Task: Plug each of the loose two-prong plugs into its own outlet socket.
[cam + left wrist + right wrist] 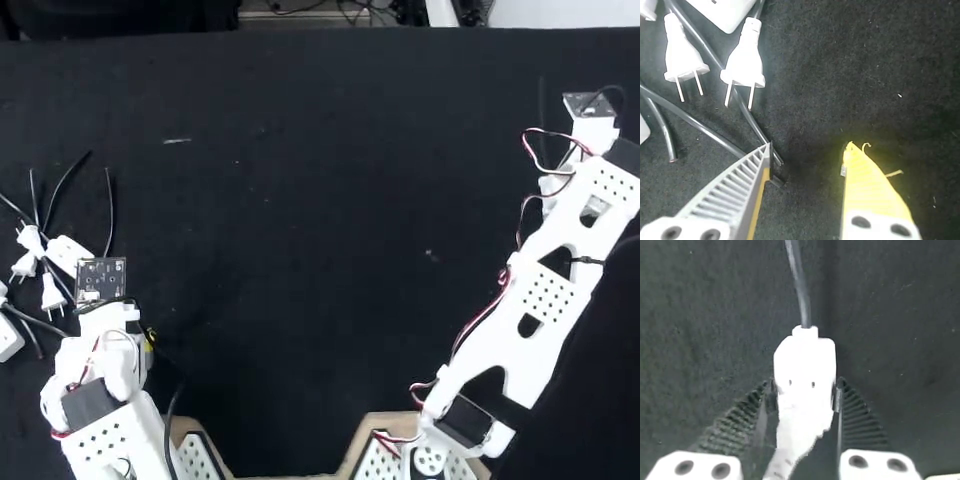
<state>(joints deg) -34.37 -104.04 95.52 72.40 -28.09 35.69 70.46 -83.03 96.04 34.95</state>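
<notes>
Two loose white two-prong plugs (682, 55) (745, 60) lie side by side on the black cloth, with black cables running between them. In the left wrist view my left gripper (807, 155) stands open a short way from their prongs, one fingertip (762, 160) over a cable. From above the plugs (30, 240) (50, 292) sit at the table's left edge beside a white socket block (66, 255). My right gripper (802, 385) is shut on a white outlet socket (804, 362) with two small holes, and its black cable (799, 285) leads away.
A second white block (6, 340) lies at the left edge. Loose black cable ends (70, 180) fan out beyond the plugs. The right arm (560, 260) stretches along the right side to the far corner. The table's black cloth (320, 200) covers the middle.
</notes>
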